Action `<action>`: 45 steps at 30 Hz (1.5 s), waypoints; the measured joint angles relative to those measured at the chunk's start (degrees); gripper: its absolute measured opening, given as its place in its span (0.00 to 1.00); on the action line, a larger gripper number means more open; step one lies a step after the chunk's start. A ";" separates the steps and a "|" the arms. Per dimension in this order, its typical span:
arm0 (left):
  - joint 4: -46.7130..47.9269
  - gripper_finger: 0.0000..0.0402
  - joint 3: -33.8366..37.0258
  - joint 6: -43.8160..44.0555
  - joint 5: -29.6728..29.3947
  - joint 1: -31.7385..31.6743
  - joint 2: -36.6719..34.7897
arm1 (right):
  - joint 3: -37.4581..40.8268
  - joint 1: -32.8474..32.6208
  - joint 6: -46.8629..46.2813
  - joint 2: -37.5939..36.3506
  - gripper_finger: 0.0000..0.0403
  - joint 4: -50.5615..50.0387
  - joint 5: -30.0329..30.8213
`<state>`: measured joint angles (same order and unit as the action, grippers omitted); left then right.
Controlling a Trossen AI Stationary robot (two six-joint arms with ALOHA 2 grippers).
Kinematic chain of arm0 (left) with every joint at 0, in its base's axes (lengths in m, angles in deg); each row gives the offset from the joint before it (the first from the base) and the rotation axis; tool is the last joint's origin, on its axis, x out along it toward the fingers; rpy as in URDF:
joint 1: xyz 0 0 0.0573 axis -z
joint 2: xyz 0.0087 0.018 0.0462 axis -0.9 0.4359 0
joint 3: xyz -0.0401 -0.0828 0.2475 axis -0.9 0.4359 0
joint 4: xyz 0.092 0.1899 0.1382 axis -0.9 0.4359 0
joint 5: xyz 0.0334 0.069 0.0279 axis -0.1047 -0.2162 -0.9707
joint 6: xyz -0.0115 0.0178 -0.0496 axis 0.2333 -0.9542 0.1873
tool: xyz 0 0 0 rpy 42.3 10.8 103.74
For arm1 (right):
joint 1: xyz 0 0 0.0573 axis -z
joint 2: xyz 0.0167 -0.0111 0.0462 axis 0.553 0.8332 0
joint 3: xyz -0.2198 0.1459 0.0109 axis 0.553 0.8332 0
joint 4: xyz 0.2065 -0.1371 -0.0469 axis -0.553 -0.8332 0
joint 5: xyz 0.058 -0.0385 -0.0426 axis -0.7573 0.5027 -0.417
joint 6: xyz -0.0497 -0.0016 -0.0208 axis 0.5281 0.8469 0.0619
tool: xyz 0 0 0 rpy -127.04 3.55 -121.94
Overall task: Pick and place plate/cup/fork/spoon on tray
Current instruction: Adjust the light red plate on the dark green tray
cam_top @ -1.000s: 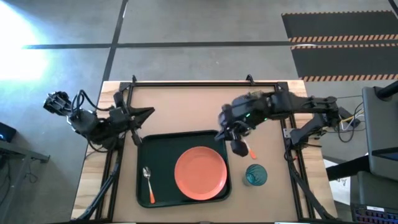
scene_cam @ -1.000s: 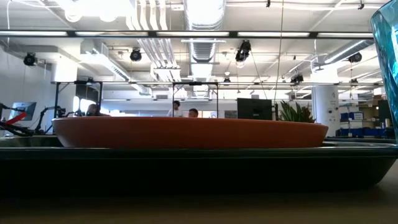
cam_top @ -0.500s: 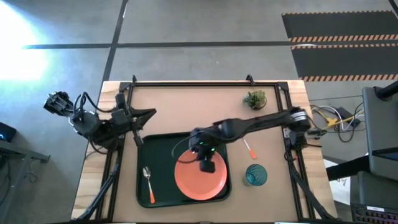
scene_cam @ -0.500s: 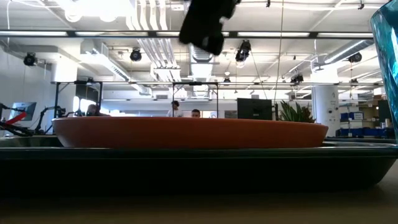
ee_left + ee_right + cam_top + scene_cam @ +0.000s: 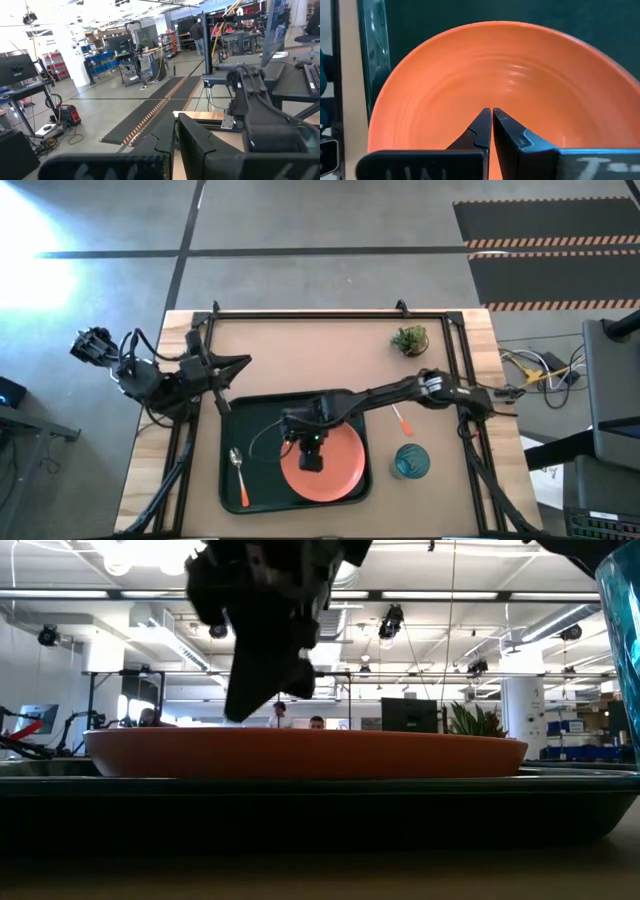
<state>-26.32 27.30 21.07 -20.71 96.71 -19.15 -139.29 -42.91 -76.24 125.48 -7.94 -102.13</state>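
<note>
Plywood desk (image 5: pixel 300 355) over grey concrete floor, potted plant (image 5: pixel 409 339) parked at the far right. One tray (image 5: pixel 232 420) is seen holding one plate (image 5: pixel 340 470) and one spoon (image 5: pixel 238 470); one fork (image 5: pixel 400 419) and one cup (image 5: pixel 410 461) are left beside it. Right pincer (image 5: pixel 311 463), fingers together, is stretched over the plate. Left pincer (image 5: pixel 243 361), also closed, is parked by the desk's left edge.

The table (image 5: pixel 300 350) carries 4 things directly: tray (image 5: pixel 232 480); fork (image 5: pixel 401 420); cup (image 5: pixel 410 461); potted plant (image 5: pixel 409 339).
</note>
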 joint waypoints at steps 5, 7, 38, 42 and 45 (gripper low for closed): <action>0.08 0.01 0.03 -0.02 0.02 0.00 -0.18 | -4.13 -1.51 -1.29 3.50 0.02 -0.57 -0.01; 0.33 0.01 0.03 -0.02 0.02 0.00 -0.37 | -5.51 -2.04 -1.58 4.68 0.02 -0.57 0.00; 1.58 0.01 0.29 0.09 0.45 0.13 -1.01 | -6.66 3.74 0.23 0.13 0.02 -28.43 15.02; 1.58 0.01 0.29 0.11 0.52 0.17 -1.01 | -3.99 4.42 0.87 -0.24 0.02 -28.63 12.86; 1.58 0.01 0.29 0.13 0.59 0.20 -1.01 | -0.94 4.95 1.04 -1.97 0.02 -28.43 12.54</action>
<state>-24.74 27.60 21.20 -20.12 96.91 -20.16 -140.23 -37.95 -75.21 123.51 -36.37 -89.59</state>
